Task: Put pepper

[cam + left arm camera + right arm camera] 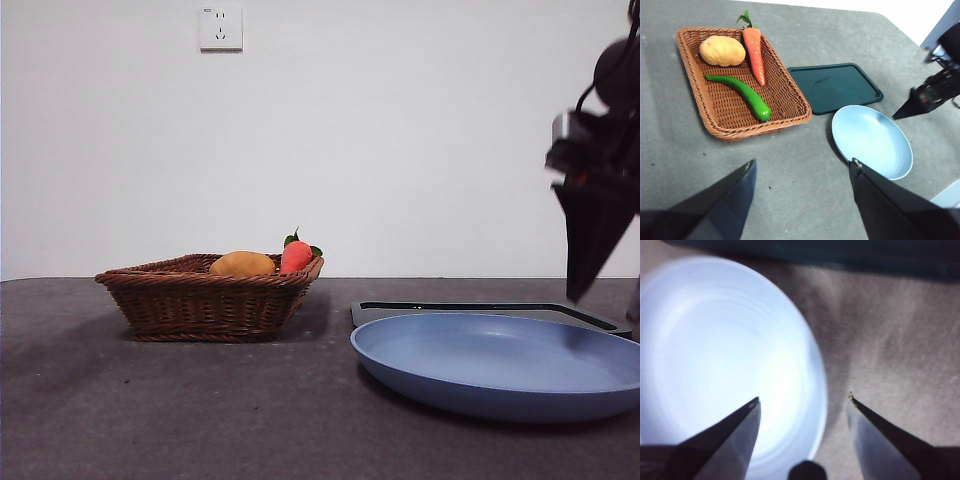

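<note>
The pepper (742, 93), slim, curved and glossy green, lies inside the wicker basket (720, 132) beside a carrot (755, 50) and a potato (722, 50). In the front view the basket (205, 300) wall hides the pepper. My left gripper (803, 160) hovers high over the table in front of the basket, open and holding nothing. My right gripper (804, 396) is open too, hanging over the edge of the blue plate (715, 340). It shows as a dark wedge at the right in the front view (590, 240) and in the left wrist view (920, 102).
The blue plate (500, 365) sits on the table right of the basket, with a dark green tray (835, 87) just behind it. The table's edge runs close behind the right arm. A wall socket (221, 27) is on the white wall.
</note>
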{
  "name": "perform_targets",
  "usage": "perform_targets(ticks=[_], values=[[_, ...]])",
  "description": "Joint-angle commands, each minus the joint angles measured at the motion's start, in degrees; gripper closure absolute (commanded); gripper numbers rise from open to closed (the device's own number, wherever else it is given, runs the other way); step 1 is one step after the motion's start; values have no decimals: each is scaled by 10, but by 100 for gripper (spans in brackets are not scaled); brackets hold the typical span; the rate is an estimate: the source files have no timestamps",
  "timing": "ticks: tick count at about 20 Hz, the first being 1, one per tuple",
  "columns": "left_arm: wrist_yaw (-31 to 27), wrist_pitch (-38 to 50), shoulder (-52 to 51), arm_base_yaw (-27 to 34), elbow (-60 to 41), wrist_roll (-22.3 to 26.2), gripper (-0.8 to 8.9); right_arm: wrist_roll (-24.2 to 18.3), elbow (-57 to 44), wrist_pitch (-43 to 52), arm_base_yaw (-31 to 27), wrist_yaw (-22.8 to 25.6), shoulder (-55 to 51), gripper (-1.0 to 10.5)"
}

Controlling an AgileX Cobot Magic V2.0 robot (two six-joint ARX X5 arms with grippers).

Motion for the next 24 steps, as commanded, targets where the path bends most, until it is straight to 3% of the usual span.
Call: perform_targets(ticks=[1,7,12,20,24], values=[[5,7,2,1,8,0,487,-3,9,9,5,17,33,665],[4,7,2,1,8,0,487,-6,9,18,10,15,72,747],[4,7,2,1,8,0,487,-6,9,19,20,15,80,940],[-3,38,83,-38,16,-21,490,9,9,-7,14,15,31,943],[-79,90,180,-104,53,-52,490,30,9,-12,10,15,-59,943]])
